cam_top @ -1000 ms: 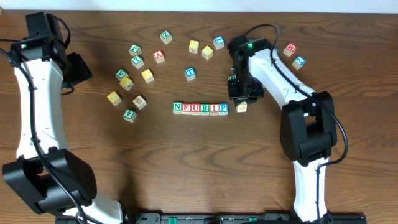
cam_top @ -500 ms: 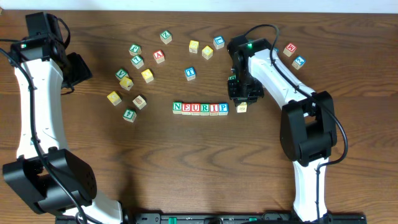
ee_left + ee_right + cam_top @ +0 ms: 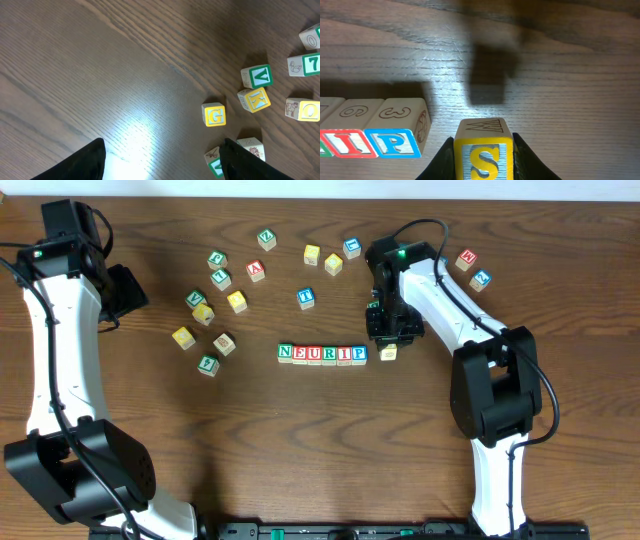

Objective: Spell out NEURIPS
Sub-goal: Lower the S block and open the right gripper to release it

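Observation:
Six cubes spelling N, E, U, R, I, P [image 3: 322,353] stand in a row at the table's middle. My right gripper [image 3: 388,338] is shut on the yellow-faced S cube [image 3: 389,352] just right of the P, with a small gap between them. In the right wrist view the S cube [image 3: 483,155] sits between my fingers [image 3: 520,160], with the blue P cube [image 3: 395,142] to its left and its shadow on the wood beyond. My left gripper [image 3: 125,290] hovers at the far left, open and empty, its fingertips [image 3: 95,160] wide apart.
Several loose cubes [image 3: 220,280] lie scattered behind and left of the row, among them G [image 3: 214,115], V [image 3: 260,76] and K [image 3: 255,99]. A red M cube [image 3: 466,258] and a blue one [image 3: 481,279] sit at the back right.

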You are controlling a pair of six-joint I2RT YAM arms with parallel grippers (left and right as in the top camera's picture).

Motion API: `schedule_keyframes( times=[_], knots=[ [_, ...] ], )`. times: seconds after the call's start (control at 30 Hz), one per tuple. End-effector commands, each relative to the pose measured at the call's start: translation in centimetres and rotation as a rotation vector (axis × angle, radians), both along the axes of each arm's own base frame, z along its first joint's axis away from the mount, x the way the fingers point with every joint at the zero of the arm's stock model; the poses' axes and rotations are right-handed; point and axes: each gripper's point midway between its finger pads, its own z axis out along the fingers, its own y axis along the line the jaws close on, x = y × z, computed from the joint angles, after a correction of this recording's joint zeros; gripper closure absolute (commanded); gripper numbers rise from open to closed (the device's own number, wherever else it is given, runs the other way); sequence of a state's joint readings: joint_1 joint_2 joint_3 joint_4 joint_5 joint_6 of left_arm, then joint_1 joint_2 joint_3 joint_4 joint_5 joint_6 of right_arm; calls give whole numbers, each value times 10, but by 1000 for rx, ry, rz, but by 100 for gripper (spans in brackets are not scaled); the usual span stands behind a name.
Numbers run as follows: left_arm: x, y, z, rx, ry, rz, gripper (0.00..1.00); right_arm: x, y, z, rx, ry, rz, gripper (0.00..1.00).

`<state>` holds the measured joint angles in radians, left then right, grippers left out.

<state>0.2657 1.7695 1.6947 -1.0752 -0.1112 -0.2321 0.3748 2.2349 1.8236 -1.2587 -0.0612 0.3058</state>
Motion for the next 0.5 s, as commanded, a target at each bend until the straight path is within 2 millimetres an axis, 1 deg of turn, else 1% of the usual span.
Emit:
schedule_keyframes(
  times=[0.0,0.47],
  knots=[
    [0,3,2,13,2,5,28,-4,6,-4,16,17,1,80],
    [0,3,2,13,2,5,28,-9,4,-3,11,39,1,79]
  ],
)
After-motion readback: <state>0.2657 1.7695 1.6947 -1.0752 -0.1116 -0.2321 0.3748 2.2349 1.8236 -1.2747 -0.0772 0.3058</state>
